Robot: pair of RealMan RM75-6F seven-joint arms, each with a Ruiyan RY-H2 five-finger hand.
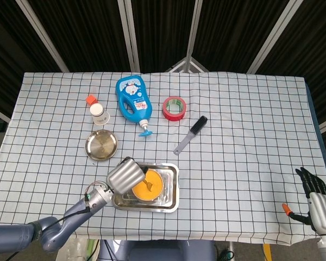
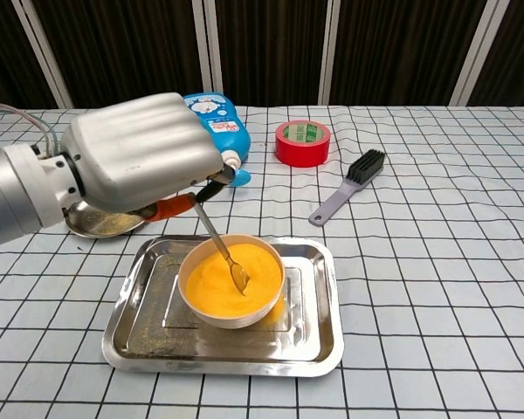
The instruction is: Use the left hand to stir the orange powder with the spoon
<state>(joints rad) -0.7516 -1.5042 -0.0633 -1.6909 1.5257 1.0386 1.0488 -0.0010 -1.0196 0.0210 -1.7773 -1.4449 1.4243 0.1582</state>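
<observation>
A white bowl (image 2: 231, 307) (image 1: 138, 194) full of orange powder (image 2: 218, 275) (image 1: 152, 181) stands in a steel tray (image 2: 314, 327) (image 1: 171, 196). My left hand (image 2: 140, 157) (image 1: 125, 175) grips a spoon with a metal handle (image 2: 170, 208) above the bowl's left side. The spoon's metal shaft slants down and its bowl (image 2: 239, 277) (image 1: 148, 186) sits in the powder near the middle. My right hand (image 1: 315, 197) hangs at the table's near right corner, holding nothing, fingers apart; the chest view does not show it.
A small steel dish (image 1: 101, 145) (image 2: 92, 223) lies left of the tray. Behind are a blue bottle (image 1: 132, 98) (image 2: 220, 122), a red tape roll (image 1: 174, 108) (image 2: 302, 142), a black brush (image 1: 190, 134) (image 2: 349, 185) and a white cup (image 1: 99, 114).
</observation>
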